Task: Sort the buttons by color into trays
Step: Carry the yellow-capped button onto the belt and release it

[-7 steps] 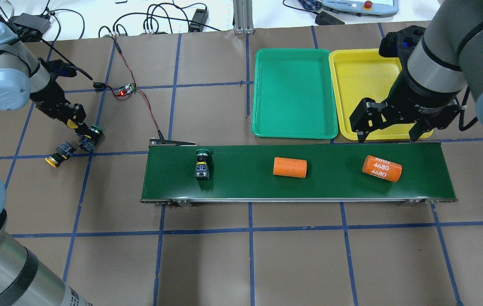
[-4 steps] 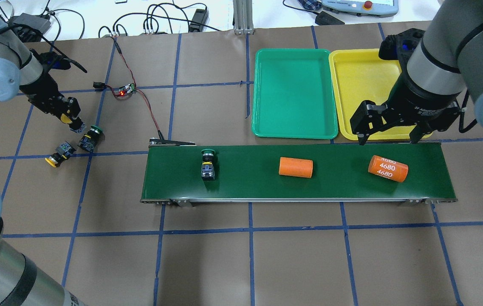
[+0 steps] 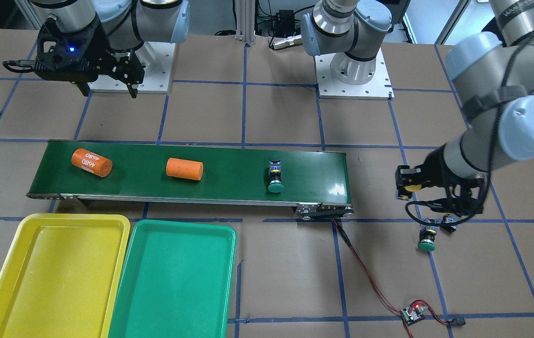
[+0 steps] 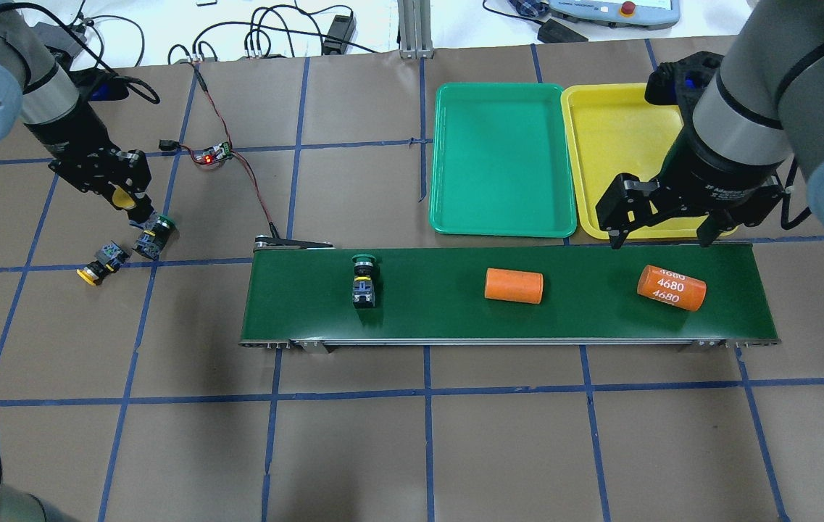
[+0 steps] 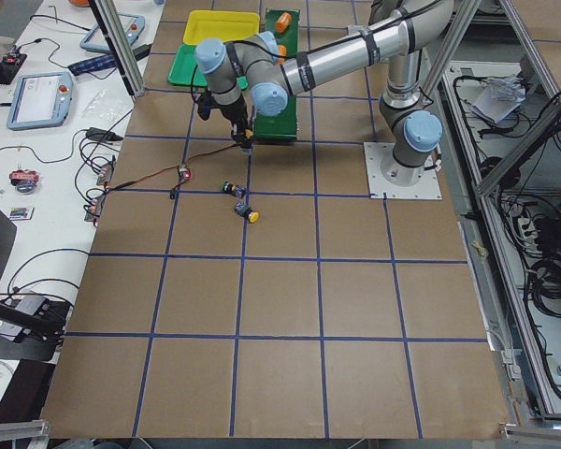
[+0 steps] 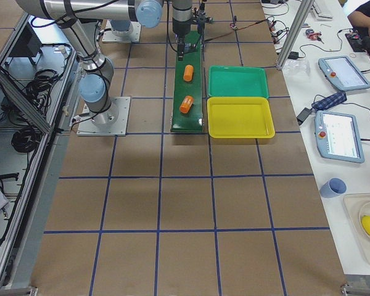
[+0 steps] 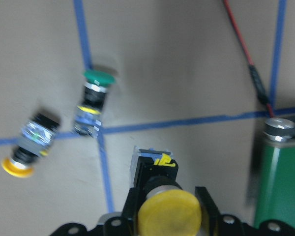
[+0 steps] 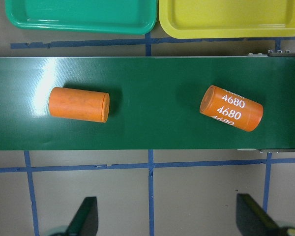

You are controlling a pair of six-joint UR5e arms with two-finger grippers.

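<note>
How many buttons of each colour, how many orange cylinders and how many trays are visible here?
Yellow buttons: 2
Green buttons: 2
Orange cylinders: 2
Trays: 2
Total: 8

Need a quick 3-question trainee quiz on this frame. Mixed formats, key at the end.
1. True or false: the green tray already holds a button.
2. What is the left pincer shut on? A) a yellow-capped button B) a screwdriver C) nothing
3. How many buttons lie on the conveyor belt?
Key: 1 false, nothing lies in it. 2 A. 3 one, the green button.
</note>
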